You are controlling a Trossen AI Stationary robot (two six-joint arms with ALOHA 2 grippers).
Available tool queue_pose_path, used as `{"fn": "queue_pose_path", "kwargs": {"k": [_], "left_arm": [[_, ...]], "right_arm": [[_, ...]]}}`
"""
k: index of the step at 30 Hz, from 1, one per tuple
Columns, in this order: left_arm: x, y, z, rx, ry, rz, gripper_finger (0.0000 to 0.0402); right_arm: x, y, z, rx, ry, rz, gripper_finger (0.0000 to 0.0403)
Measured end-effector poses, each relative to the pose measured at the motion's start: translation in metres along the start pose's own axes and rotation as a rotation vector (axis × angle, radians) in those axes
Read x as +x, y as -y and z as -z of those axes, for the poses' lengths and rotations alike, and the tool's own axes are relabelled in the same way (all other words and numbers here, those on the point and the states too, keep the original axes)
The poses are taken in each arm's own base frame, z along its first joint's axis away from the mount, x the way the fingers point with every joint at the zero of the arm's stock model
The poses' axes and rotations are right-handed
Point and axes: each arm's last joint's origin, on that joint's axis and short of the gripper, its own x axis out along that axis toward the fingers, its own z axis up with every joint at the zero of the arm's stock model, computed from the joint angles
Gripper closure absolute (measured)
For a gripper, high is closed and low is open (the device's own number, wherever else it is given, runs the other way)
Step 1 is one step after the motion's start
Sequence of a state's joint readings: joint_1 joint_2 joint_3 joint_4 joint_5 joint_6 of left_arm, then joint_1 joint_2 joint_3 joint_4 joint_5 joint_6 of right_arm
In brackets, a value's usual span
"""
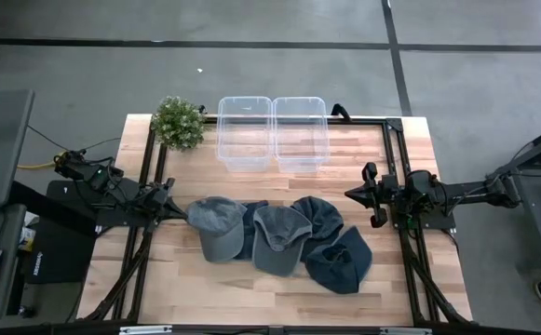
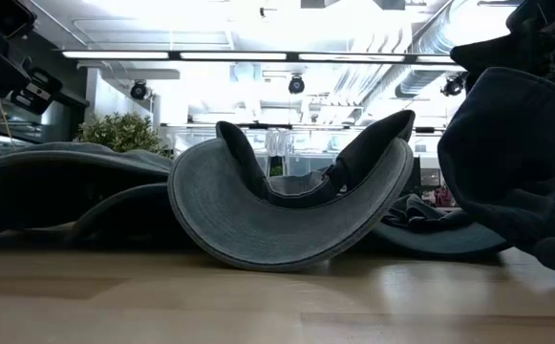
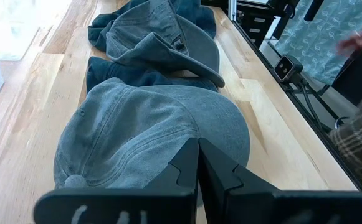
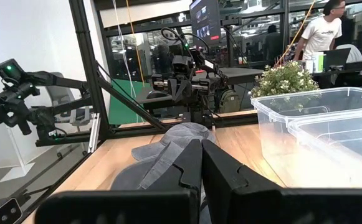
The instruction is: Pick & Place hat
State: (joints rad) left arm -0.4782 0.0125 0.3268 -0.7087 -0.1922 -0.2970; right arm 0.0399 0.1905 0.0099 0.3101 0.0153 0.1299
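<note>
Several denim caps lie in a loose overlapping row on the wooden table. A lighter grey-blue cap (image 1: 216,226) is at the left, its crown up (image 3: 149,130). Beside it lies a dark blue cap, then a grey cap (image 1: 279,237), then two darker ones (image 1: 318,216) (image 1: 340,261). In the low view one cap (image 2: 287,220) rests on its curled brim. My left gripper (image 1: 182,210) is shut and empty, tilted down, just left of the lighter cap. My right gripper (image 1: 349,194) is shut and empty, level, to the right of the caps; it also shows in its wrist view (image 4: 200,168).
Two clear plastic bins (image 1: 245,133) (image 1: 300,133) stand side by side at the table's far edge. A small potted plant (image 1: 178,122) is at the far left corner. A black frame (image 1: 396,158) edges the table. A person's plaid sleeve (image 3: 361,143) shows beyond the table's near side.
</note>
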Motion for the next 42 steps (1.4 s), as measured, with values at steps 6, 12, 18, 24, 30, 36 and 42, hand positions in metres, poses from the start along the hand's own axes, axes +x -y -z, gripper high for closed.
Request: {"fn": "queue_pose_path", "kwargs": {"k": [6,12,18,24,30,36,42], "left_arm": [[-0.0001,0.0000,-0.0001,0.000,0.000,0.000,0.0401],[0.0000,0.0000,0.0000,0.000,0.000,0.000,0.0401],[-0.0001,0.0000,-0.0001,0.000,0.000,0.000,0.0401],[0.0000,0.0000,0.0000,0.000,-0.001,0.000,0.0401],[-0.0001,0.0000,-0.0001,0.000,0.000,0.000,0.0401],[0.0000,0.0000,0.0000,0.000,0.000,0.000,0.0401],[0.0000,0.0000,0.0000,0.000,0.000,0.000,0.0401]], "right_arm": [[0.0000,0.0000,0.0001,0.000,0.000,0.000,0.0398],[0.0000,0.0000,0.0001,0.000,0.000,0.000,0.0398],[0.0000,0.0000,0.0000,0.000,0.000,0.000,0.0398],[0.0000,0.0000,-0.0001,0.000,0.000,0.000,0.0398],[0.0000,0.0000,-0.0002,0.038,0.002,0.000,0.0398],[0.0000,-0.0003,-0.0001,0.087,0.000,-0.010,0.0398],[0.0000,-0.0007,0.0001,0.025,-0.004,-0.025,0.0398]]}}
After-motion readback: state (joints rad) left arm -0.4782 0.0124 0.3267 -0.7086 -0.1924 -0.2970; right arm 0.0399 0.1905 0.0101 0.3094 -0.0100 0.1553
